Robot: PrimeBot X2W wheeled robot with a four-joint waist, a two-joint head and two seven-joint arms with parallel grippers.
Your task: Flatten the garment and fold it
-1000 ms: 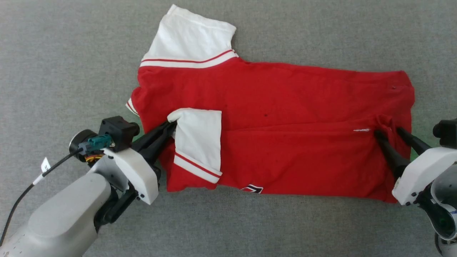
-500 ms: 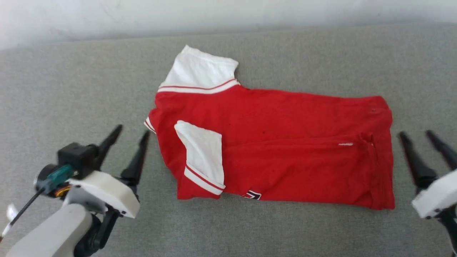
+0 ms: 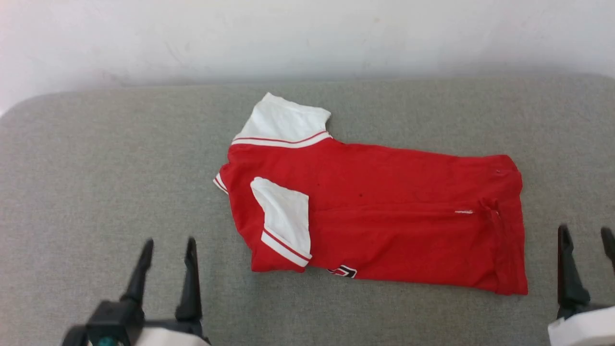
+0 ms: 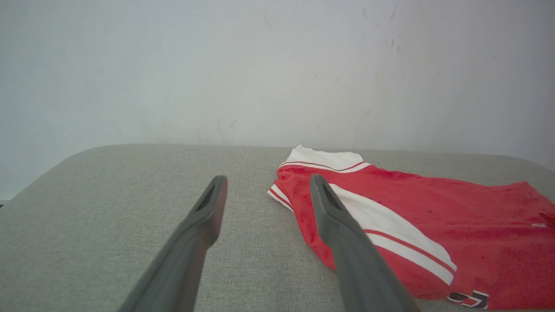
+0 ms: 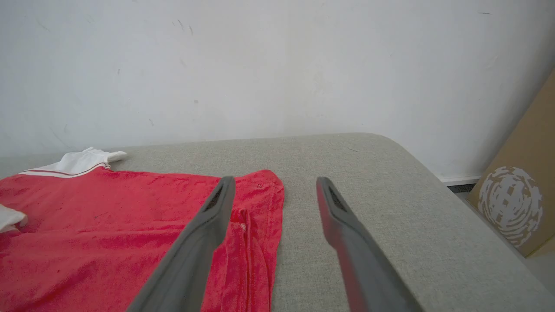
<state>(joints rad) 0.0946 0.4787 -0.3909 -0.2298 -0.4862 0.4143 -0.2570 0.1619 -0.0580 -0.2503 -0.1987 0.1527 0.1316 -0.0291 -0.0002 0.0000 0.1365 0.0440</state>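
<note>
Shirt: the red shirt (image 3: 384, 211) lies across the middle of the grey worktop (image 3: 96, 168), collar end toward the robot's left and hem toward its right.
Its lie: the near long side appears folded over the body, with the near sleeve (image 3: 286, 218) lying white on top of the red. The far sleeve (image 3: 283, 120) sticks out flat past the shirt's far edge.
Left tool: the left tool (image 3: 170, 241) is spread and holds nothing. It sits off the shirt's collar end, nearer the robot and apart from the cloth.
Right tool: the right tool (image 3: 585, 229) is also spread and empty, just off the shirt's hem end.
Step in hand: backing off after bringing the near side and its sleeve in over the body.
Doing it well: keep both tools open and clear of the cloth while backing off, so the folded layers stay where they lie.
Watch for: the hem (image 3: 499, 230) is rucked into a ridge. Thin cloth like this likely drags, so smoothing it before the fold would help.
Progress: roughly halfway, by my reading.
</note>
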